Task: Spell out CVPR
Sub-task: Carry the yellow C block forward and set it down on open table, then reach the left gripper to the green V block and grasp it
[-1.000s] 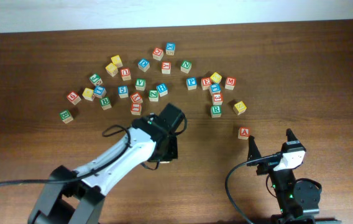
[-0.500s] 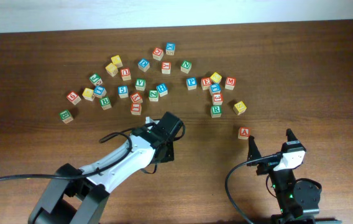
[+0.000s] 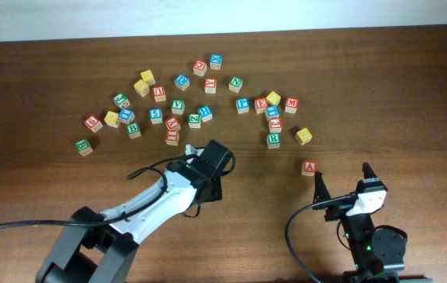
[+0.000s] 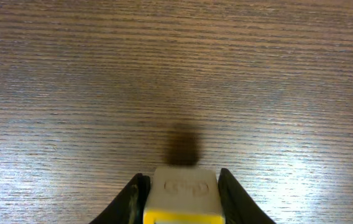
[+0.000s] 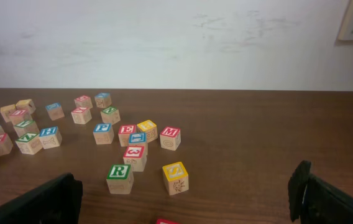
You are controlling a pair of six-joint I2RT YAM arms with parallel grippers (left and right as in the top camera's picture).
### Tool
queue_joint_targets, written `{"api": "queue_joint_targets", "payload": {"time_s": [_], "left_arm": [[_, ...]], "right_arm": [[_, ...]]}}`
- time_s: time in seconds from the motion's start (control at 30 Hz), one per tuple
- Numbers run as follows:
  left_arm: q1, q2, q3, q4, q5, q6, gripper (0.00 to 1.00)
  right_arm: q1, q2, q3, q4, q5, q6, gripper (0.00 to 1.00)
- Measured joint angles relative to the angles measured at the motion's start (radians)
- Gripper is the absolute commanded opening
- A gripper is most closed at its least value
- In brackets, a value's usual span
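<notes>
My left gripper (image 4: 181, 190) is shut on a wooden block with a yellow top face (image 4: 184, 194); its letter does not show. It hangs just above bare table, with a dark shadow under it. In the overhead view the left gripper (image 3: 208, 187) is in front of the block cluster and hides the block. A green R block (image 3: 274, 140) also shows in the right wrist view (image 5: 120, 177), and so does a blue P block (image 3: 242, 104) (image 5: 103, 132). A green V block (image 3: 178, 107) lies in the cluster. My right gripper (image 3: 341, 185) is open and empty.
Several letter blocks lie scattered in an arc across the far half of the table. A red A block (image 3: 308, 167) sits just ahead of the right gripper. A yellow Z block (image 5: 175, 177) is next to the R.
My left gripper has come down a little toward the table with the block in it, then held still. The right arm has not moved.
</notes>
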Motion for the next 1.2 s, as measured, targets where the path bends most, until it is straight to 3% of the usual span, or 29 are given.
{"api": "queue_joint_targets", "payload": {"time_s": [0.9, 1.03, 1.17, 1.2], "left_arm": [[0.0, 0.0, 0.0, -0.014, -0.026, 0.028, 0.29], [0.0, 0.0, 0.0, -0.014, -0.026, 0.032, 0.57], [0.0, 0.0, 0.0, -0.013, -0.029, 0.042, 0.71], [0.0, 0.0, 0.0, -0.014, -0.029, 0.042, 0.8]], "right_arm": [[0.0, 0.0, 0.0, 0.0, 0.0, 0.0, 0.98], [0.0, 0.0, 0.0, 0.0, 0.0, 0.0, 0.98], [0.0, 0.0, 0.0, 0.0, 0.0, 0.0, 0.98], [0.0, 0.0, 0.0, 0.0, 0.0, 0.001, 0.98]]}}
